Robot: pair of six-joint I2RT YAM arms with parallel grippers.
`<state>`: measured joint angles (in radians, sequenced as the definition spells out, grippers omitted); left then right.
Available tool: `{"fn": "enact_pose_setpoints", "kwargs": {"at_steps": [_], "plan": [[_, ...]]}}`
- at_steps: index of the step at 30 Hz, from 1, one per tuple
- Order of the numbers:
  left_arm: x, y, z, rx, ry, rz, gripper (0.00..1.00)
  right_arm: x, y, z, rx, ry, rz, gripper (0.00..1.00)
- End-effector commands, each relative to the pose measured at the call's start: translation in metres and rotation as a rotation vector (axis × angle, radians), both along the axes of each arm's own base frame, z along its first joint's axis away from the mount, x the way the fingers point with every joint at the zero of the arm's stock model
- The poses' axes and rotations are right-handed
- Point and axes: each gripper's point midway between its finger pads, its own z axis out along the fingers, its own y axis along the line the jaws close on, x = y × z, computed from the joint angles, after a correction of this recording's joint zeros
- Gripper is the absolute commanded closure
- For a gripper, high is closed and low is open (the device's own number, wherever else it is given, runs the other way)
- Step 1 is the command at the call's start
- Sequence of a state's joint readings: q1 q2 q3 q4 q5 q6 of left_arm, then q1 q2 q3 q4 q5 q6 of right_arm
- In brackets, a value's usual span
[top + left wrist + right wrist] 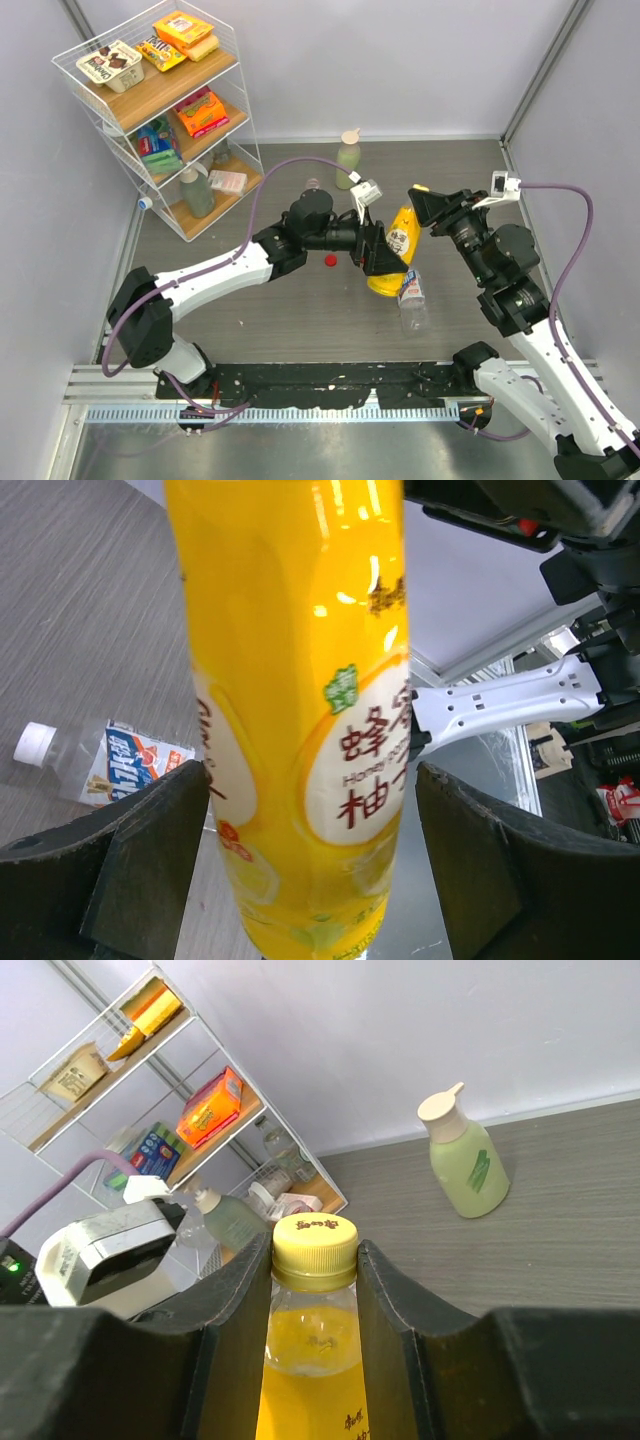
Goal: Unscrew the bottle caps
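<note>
We count three caps. One yellow cap (315, 1238) tops the one yellow bottle (300, 680), and the right gripper (314, 1260) pinches it between its two fingers. The left gripper (312, 775) appears clamped around that bottle's body. One red cap (330, 261) lies loose on the table (290, 325). One white cap (35, 742) is on the clear bottle (125, 770), which lies on its side nearby.

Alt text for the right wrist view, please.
Two dark fingers pinch the yellow cap of a yellow drink bottle. Behind it, a pale green bottle stands on the grey table, with a wire snack shelf at left.
</note>
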<state>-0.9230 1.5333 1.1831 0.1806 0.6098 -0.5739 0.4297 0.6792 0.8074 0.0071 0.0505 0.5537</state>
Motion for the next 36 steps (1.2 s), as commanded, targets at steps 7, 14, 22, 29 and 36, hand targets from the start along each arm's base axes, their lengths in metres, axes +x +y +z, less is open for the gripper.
{"fn": "enact_pose_setpoints", "kwargs": {"at_steps": [7,14,22,29,36], "plan": [[-0.005,-0.007,0.013,-0.077,-0.006,-0.025,0.19,-0.009,-0.008,0.023,0.067,-0.082,-0.020,0.98],[-0.015,-0.012,0.005,-0.063,0.005,-0.076,0.18,-0.008,-0.009,0.022,0.077,-0.081,-0.025,0.98],[-0.019,-0.013,0.003,-0.058,-0.003,-0.080,0.56,-0.007,-0.008,0.022,0.075,-0.080,-0.027,0.98],[-0.011,-0.008,-0.002,-0.014,-0.032,-0.027,0.61,-0.004,-0.009,0.018,0.061,-0.066,-0.036,0.88],[0.007,0.024,-0.022,0.232,-0.154,0.083,0.61,0.000,-0.002,0.013,0.036,-0.040,-0.012,0.49]]}}
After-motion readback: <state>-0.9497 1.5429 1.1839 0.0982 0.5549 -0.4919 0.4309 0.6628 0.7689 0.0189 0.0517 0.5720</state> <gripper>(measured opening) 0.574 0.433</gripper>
